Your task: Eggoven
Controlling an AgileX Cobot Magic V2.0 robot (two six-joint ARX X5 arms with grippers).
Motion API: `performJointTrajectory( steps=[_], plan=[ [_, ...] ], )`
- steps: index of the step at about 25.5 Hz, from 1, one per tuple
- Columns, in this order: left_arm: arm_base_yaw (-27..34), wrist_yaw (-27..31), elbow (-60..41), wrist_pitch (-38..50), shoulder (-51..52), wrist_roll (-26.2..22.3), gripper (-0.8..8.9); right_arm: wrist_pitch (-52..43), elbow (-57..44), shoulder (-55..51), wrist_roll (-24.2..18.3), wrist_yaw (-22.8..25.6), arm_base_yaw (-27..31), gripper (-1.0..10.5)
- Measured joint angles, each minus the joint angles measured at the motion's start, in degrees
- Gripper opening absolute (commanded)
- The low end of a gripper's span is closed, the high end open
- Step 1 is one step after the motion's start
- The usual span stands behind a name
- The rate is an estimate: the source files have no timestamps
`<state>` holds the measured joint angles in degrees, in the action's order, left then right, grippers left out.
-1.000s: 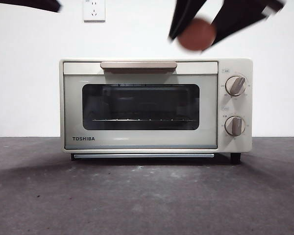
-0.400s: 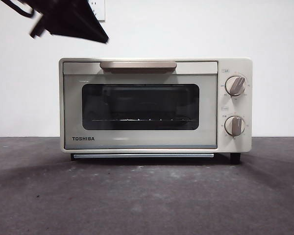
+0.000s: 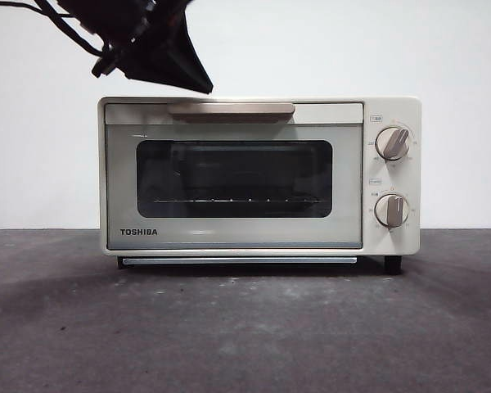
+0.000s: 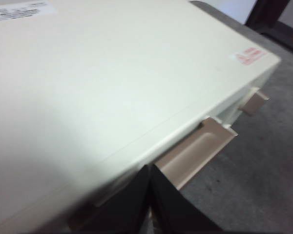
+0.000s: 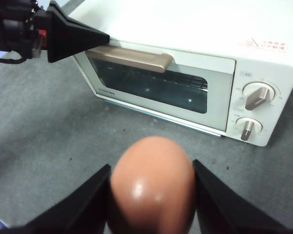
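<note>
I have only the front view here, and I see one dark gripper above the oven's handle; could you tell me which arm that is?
Observer: It is the left gripper; its wrist view shows its jaws shut, just over the near end of the beige handle.
Operator: Thank you. Where is the egg, please? I cannot see it at all.
Observer: The right gripper holds the egg between its jaws, out in front of the toaster oven.
Operator: And is the door open from that side?
Observer: No, the right wrist view shows the door shut.
</note>
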<state>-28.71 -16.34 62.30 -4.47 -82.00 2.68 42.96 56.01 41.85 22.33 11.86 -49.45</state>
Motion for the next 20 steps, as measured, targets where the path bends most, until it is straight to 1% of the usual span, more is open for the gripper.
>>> performJointTrajectory(
  steps=[5,12,17,20],
  plan=[
    [-0.3,1.2,0.2,0.6,-1.8,-0.5,0.07,0.5,0.0,-0.3,0.0,0.0,0.0,0.0],
    [-0.5,1.3,0.3,0.8,-2.3,-0.7,0.07,1.3,0.0,-0.3,0.0,0.0,0.0,0.0],
    [-1.9,1.6,1.3,-1.9,-2.3,-1.4,0.07,1.4,0.0,-0.3,-0.2,0.0,0.0,0.0],
    [-3.9,1.6,1.7,-4.2,-2.3,-2.2,0.07,1.4,0.0,-0.3,-0.3,0.0,0.0,0.0]
  ],
)
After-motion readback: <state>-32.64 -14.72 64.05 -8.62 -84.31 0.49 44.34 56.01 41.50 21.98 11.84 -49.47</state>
